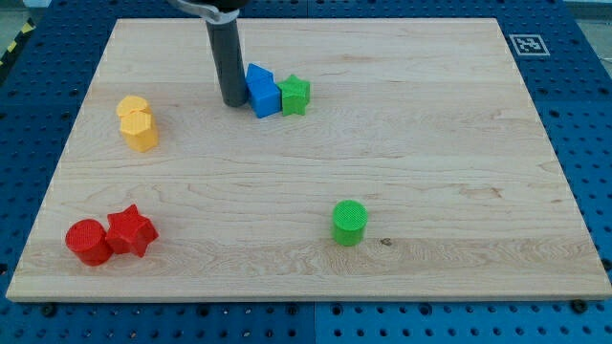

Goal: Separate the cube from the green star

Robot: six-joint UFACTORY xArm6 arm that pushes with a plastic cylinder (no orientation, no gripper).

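Note:
A blue cube (265, 98) sits near the view's top, left of centre, touching a green star (295, 95) on its right. A second blue block (256, 76) sits just behind the cube, touching it. My tip (232, 100) stands just left of the blue cube, close to or touching its left side. The dark rod rises from the tip to the view's top edge.
Two yellow blocks (138, 122) sit together at the view's left. A red cylinder (87, 241) and a red star (130, 231) touch at the bottom left. A green cylinder (349, 222) stands below centre. The wooden board (430, 143) lies on a blue perforated table.

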